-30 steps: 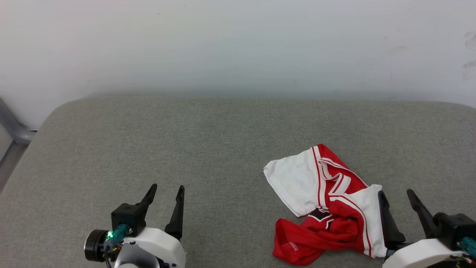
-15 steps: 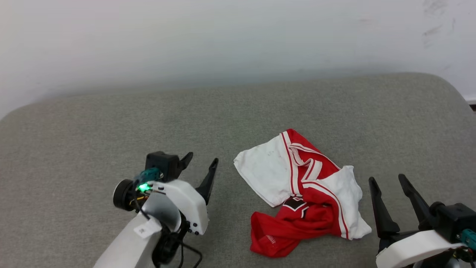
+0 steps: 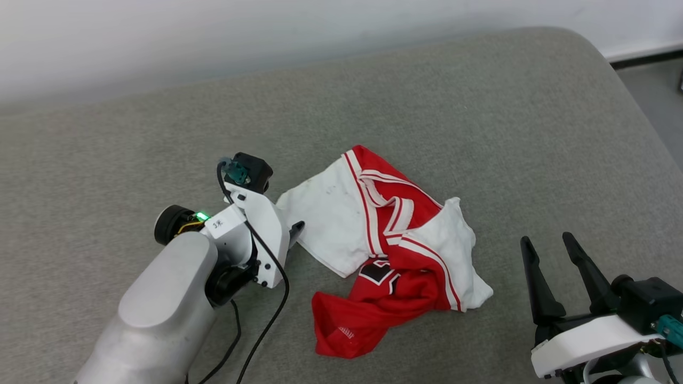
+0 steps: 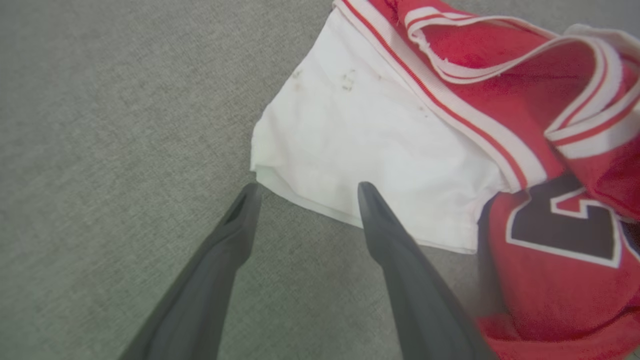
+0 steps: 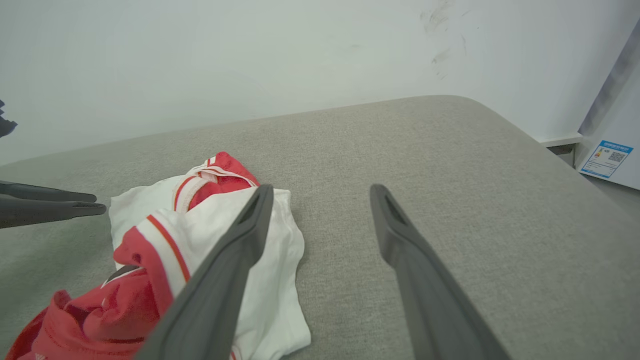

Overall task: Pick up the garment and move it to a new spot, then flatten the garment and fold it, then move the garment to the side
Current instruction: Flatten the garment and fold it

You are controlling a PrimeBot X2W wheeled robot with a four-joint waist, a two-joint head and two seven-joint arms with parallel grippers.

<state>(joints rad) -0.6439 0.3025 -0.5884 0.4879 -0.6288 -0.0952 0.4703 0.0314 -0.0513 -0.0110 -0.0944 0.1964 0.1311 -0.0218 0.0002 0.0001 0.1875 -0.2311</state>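
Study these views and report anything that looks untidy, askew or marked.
The garment lies crumpled in a heap on the grey cushion, one white sleeve flopped over the red body and the black numerals partly hidden. The other white sleeve, by the open left gripper, carries a few small dark specks.

My head cam looks fwd & down from above onto the grey padded surface [image 3: 480, 106], w/ the garment [image 3: 341, 224] near mid-frame. L wrist cam sits low & v. close, aimed along my left gripper [image 4: 307, 187] steeply down at the garment's white sleeve edge. R wrist cam is farther back, near level, aimed along my right gripper [image 5: 321, 189] across the surface to the wall [image 5: 200, 60]. All 3 share the garment; R wrist cam also catches the left fingers [image 5: 50, 212] at its left edge.
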